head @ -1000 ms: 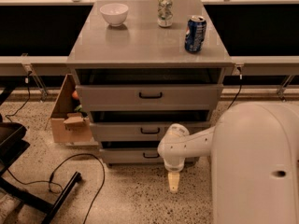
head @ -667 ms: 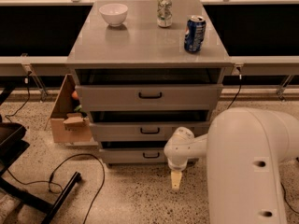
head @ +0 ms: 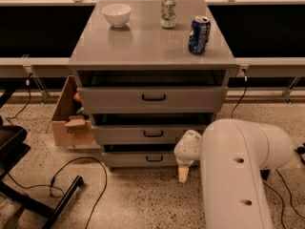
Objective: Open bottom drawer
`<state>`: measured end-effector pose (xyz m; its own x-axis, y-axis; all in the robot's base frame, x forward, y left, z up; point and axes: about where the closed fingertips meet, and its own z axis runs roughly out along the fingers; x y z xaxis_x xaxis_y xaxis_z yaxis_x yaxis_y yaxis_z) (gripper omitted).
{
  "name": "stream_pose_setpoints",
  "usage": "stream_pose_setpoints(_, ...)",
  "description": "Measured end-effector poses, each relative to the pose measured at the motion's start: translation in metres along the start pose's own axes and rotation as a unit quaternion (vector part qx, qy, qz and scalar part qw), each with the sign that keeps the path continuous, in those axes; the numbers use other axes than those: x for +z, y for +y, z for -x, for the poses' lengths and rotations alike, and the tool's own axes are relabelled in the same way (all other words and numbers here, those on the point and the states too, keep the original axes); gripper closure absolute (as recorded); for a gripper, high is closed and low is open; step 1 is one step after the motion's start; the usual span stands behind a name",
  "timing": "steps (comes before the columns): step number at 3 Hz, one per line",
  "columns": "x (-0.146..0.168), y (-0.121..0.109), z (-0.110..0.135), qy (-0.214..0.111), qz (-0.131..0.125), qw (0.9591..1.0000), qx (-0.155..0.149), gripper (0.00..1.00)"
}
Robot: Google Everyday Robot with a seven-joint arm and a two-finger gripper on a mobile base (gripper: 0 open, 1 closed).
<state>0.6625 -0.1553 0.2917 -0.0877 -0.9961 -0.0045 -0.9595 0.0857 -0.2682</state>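
Your tool (head: 183, 174) hangs just beside lower right corner of narrow grey bottom drawer (head: 128, 159), right of its small black bar handle (head: 154, 158), pointing floorward; apart or together, cannot tell.

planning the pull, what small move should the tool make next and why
Probably shift the tool left and slightly up to the black handle of the bottom drawer: it hangs near the floor, right of that handle, not touching it.

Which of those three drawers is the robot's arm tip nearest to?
The bottom drawer, the lowest one, with the smallest black handle. The gripper hangs low by its right end, below the middle drawer and top drawer.
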Motion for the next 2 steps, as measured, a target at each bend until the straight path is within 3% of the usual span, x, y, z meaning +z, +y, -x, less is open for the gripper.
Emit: stream_pose_setpoints(2, 0.059, -0.019, -0.008, 0.001, 0.012, 0.9999, 0.008, 0.00)
